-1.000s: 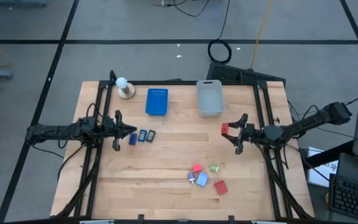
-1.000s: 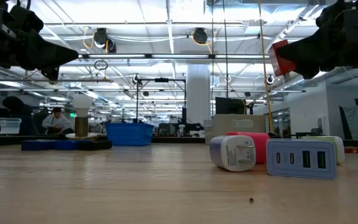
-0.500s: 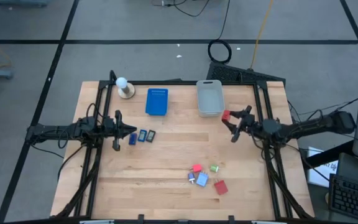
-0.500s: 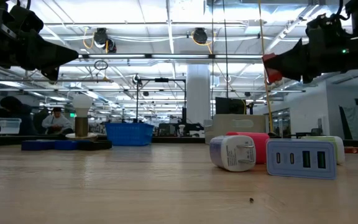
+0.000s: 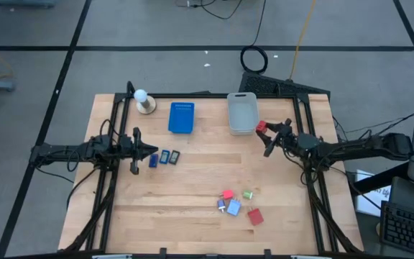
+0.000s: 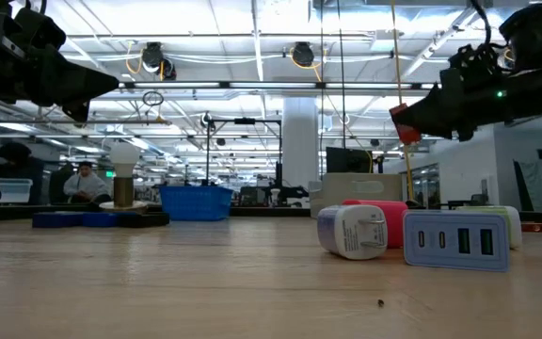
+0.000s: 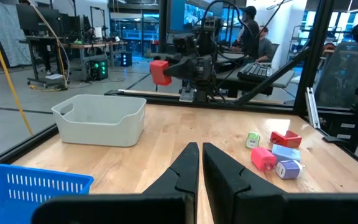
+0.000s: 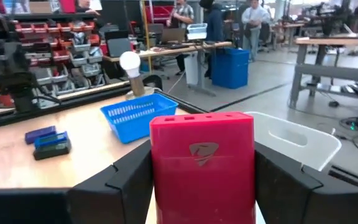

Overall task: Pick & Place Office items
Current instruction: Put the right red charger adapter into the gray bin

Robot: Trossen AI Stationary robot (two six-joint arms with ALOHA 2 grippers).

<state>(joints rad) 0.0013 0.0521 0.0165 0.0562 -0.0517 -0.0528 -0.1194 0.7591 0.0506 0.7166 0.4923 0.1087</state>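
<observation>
My right gripper (image 5: 266, 134) is shut on a red block (image 5: 261, 127), high over the table just right of the pale grey bin (image 5: 242, 113). In the right wrist view the red block (image 8: 202, 155) fills the gap between the two fingers. My left gripper (image 5: 149, 152) waits at the table's left, shut and empty, beside three small dark-blue and grey rectangles (image 5: 165, 157) lying flat on the wood. More office items, a pink piece (image 5: 227, 195), a green bit (image 5: 248, 193), a light-blue piece (image 5: 233, 208) and a second red block (image 5: 255, 216), lie near the front edge. My right gripper pinches the red block by its two opposite side faces (image 8: 157, 168), one dark finger (image 8: 126, 180) on each. The fingers reach in level from the table's right side. The block is lifted clear of the table, and its free end (image 6: 403, 122) sticks out past the fingertips.
A flat blue tray (image 5: 181, 117) lies left of the grey bin at the far side. A white ball on a round base (image 5: 144, 101) stands at the far left. Bare wood lies across the table's middle. People sit in the room behind.
My right gripper has swung toward the table's far edge and the grey bin, carrying the red block clear of the table. It has turned, so the fingers now point more toward the bin. The grip looks unchanged.
</observation>
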